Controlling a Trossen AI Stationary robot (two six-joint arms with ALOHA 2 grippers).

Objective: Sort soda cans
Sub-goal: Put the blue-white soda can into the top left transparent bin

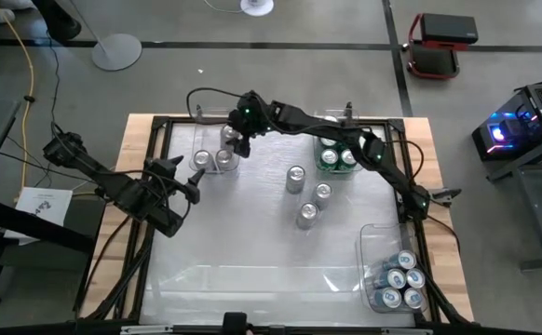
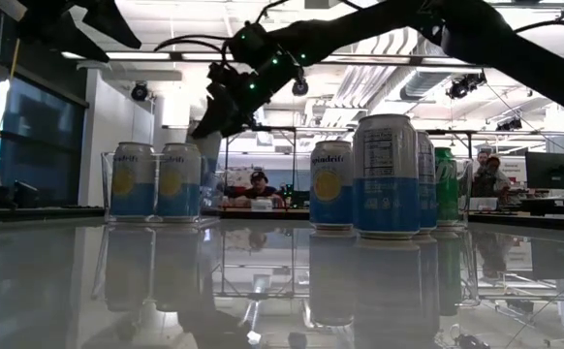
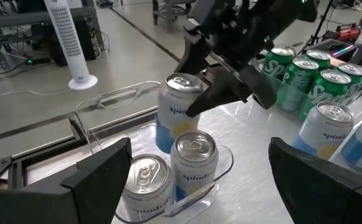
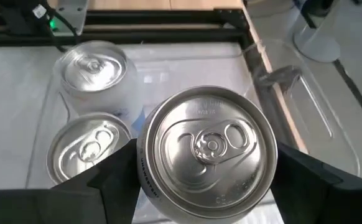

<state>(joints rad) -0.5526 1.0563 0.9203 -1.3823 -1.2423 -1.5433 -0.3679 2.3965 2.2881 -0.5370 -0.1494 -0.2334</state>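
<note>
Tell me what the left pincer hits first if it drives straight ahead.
Most likely the two light-blue cans in the clear bin, straight ahead of the open left pincer. The right pincer, shut on a third can, sits beyond; depth uncertain.

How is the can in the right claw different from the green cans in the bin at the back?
The held can has a pale blue and yellow side; the green cans are green with white lettering. The held can sits alone between the right claw fingers, above a clear bin that already has two cans; the green cans stand packed together, untouched. Both kinds stand upright and have silver tops.
</note>
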